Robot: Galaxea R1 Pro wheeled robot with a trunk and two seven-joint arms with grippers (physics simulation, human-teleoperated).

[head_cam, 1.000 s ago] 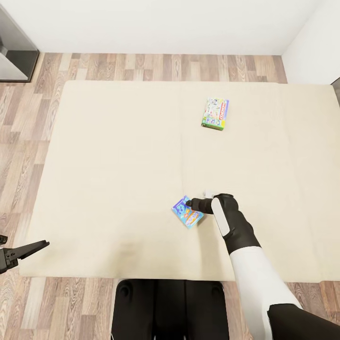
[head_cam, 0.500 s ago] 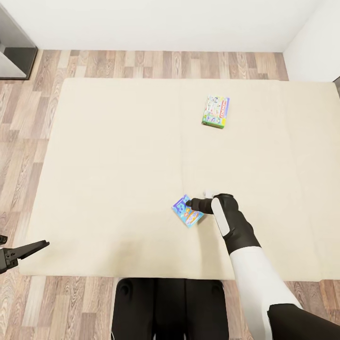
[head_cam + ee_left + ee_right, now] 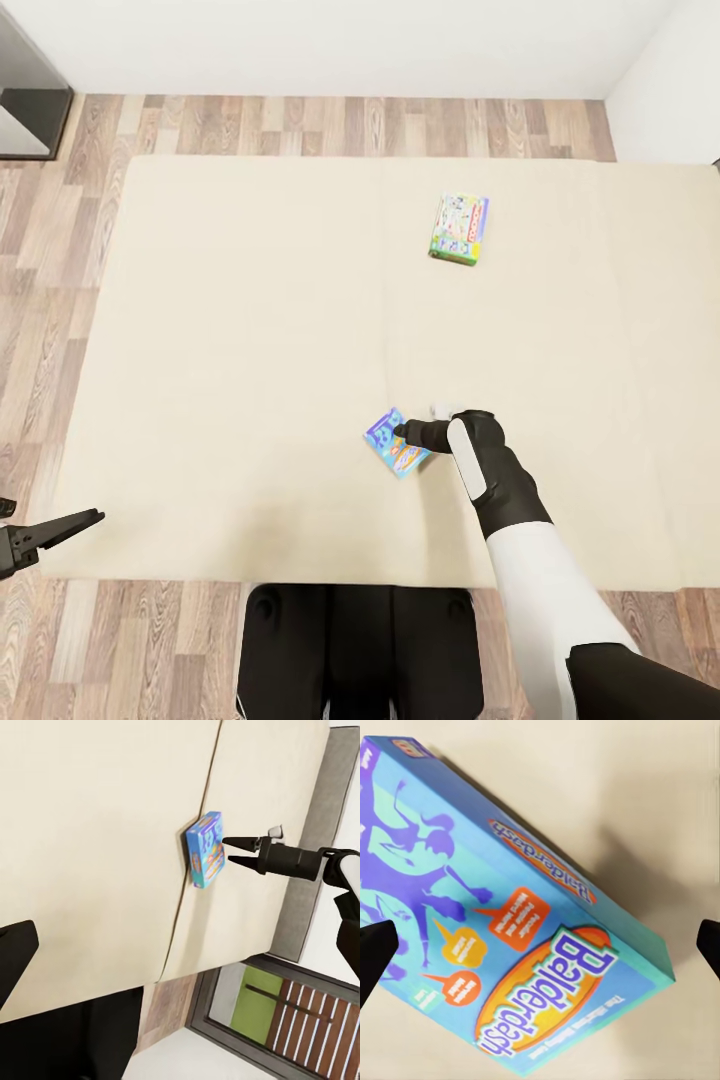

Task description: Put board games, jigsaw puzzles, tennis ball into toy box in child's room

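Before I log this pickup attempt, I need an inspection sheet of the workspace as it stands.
Surface: beige bed mattress, flat.
Job's things: blue-purple board game near the front edge; green-edged board game farther back, apart.
Clutter: nothing seen.
Grippers: right gripper has its jaws open, tips at the blue-purple box's edge, not yet closed on it; left gripper hangs over the bed's front left edge, jaw state unclear.
Cables: nothing seen.
Surroundings: wood-plank floor, white wall.

Bed (image 3: 250,350) plain beige; floor (image 3: 60,240) brown-grey wood plank; near board game (image 3: 510,937) blue with purple silhouettes, orange "Balderdash" oval; far board game (image 3: 459,229) pale blue, green-edged; right arm (image 3: 520,540) black and white
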